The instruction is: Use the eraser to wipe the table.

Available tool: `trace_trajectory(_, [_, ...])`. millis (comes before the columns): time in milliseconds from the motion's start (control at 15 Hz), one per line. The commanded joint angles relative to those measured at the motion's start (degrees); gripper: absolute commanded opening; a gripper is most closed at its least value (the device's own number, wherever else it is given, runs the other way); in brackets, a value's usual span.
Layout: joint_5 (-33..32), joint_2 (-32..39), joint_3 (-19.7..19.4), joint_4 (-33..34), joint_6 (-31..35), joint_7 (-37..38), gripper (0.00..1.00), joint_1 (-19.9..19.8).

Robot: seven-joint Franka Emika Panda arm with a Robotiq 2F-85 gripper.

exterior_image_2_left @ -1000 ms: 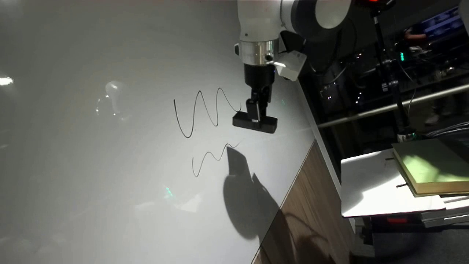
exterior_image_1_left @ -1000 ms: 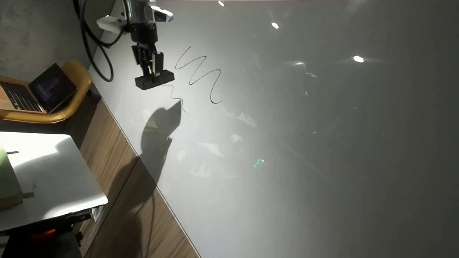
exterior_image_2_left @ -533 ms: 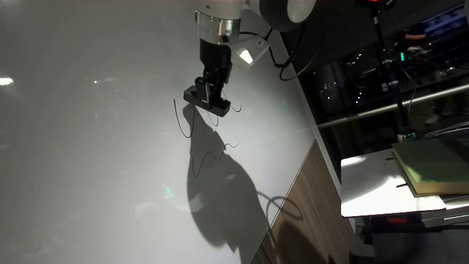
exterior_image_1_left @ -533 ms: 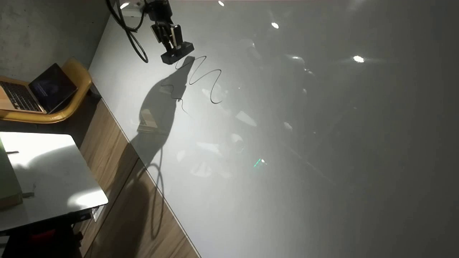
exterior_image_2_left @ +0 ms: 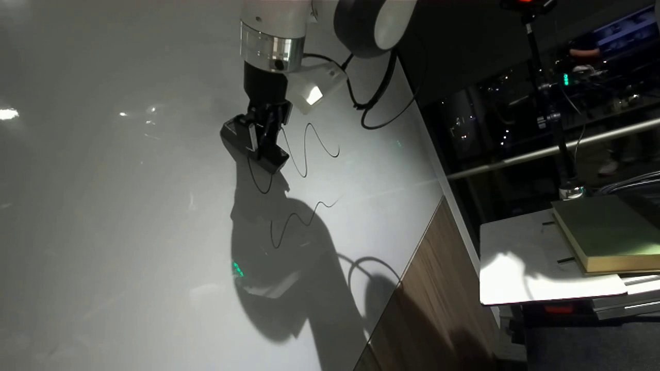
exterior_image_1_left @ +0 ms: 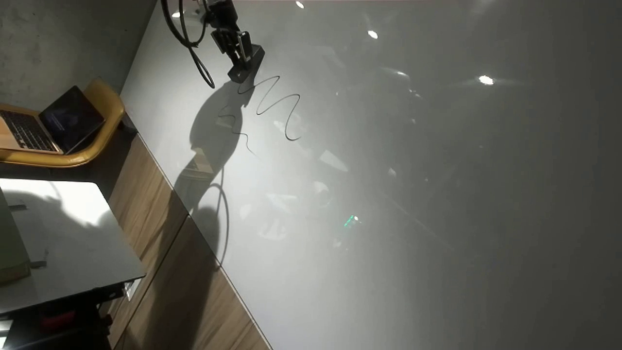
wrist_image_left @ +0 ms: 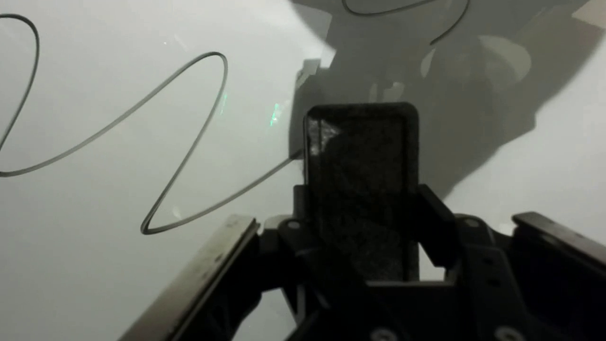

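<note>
The eraser [exterior_image_1_left: 238, 74] is a dark grey block, held tilted in both exterior views, also here [exterior_image_2_left: 273, 158]. In the wrist view the eraser [wrist_image_left: 364, 151] points away from the camera between the fingers. My gripper [wrist_image_left: 362, 213] is shut on its sides; it also shows in both exterior views [exterior_image_1_left: 243, 58] [exterior_image_2_left: 259, 147]. The table [exterior_image_1_left: 388, 272] is a glossy grey-white surface. A longer wavy black line [exterior_image_1_left: 296, 99] and a shorter line [exterior_image_2_left: 294, 214] are drawn on it. The eraser overlaps one end of the longer line. I cannot tell whether it touches the table.
A laptop [exterior_image_1_left: 73, 119] lies on a yellow chair [exterior_image_1_left: 114, 104] beside the table. A white side desk [exterior_image_1_left: 87, 243] stands near the wood-brown edge [exterior_image_1_left: 170, 262]. A green book [exterior_image_2_left: 608, 232] lies on that desk. Black cables [exterior_image_2_left: 381, 93] hang beside the arm.
The gripper has carried the eraser across the table to the end of the longer line. The eraser has turned to a steeper slant. Its shadow has drawn in against it. The lines look unchanged.
</note>
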Motion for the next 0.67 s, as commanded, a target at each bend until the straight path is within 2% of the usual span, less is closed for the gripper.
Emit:
trace_trajectory(0, [-2.15, 3.26, 0.14, 4.46, 0.06, 0.9, 0.29, -0.36])
trace_trajectory(600, [-1.84, 9.64, 0.62, 7.64, 0.88, 2.09, 0.29, 0.71])
